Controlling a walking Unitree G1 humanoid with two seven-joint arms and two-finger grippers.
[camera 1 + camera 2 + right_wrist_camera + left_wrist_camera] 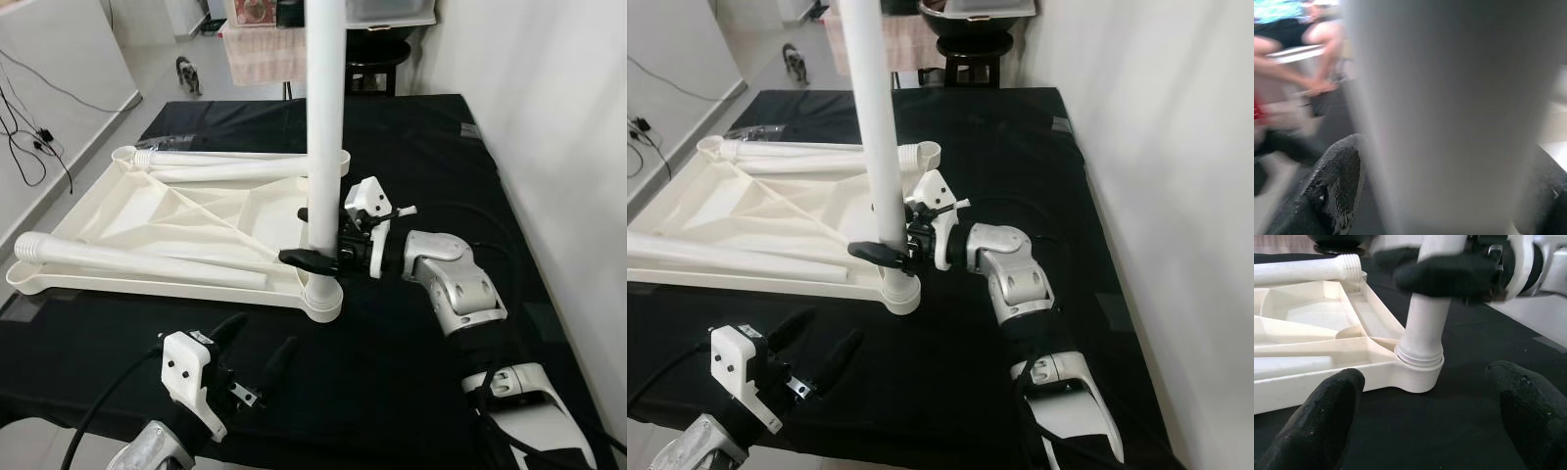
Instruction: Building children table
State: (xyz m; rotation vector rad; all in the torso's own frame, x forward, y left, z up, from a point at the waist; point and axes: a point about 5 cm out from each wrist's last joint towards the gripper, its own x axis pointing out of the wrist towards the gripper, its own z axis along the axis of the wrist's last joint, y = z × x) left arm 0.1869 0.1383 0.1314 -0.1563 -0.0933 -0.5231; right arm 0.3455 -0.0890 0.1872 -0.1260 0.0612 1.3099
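A white plastic tabletop (pixel 167 220) lies upside down on a black-covered surface (pixel 411 372), its ribbed underside facing up. At its near right corner a round socket (pixel 321 297) holds a white table leg (pixel 324 127) standing upright, the leg's top cut off by the frame edge. The right gripper (pixel 315 258) reaches in from the right and is clamped around this leg low down, just above the socket, one black finger crossing the near side of the leg; the other finger is hidden behind the leg. In the right wrist view the leg (pixel 1449 117) is a blurred pale column set between the two black fingers (pixel 1332 186), and a blurred seated person (pixel 1298 44) shows beyond it. Three more white legs lie flat on the tabletop: one (pixel 137 259) along the near edge, two (pixel 230 155) along the far edge, the threaded end of one showing in the left wrist view. The left gripper (pixel 257 345) hovers over the black surface near the camera, just in front of the socketed corner, its fingers (pixel 1322 416) spread wide apart and touching nothing. Far back on the floor a small cat (pixel 188 74) stands, too small to make out in detail.
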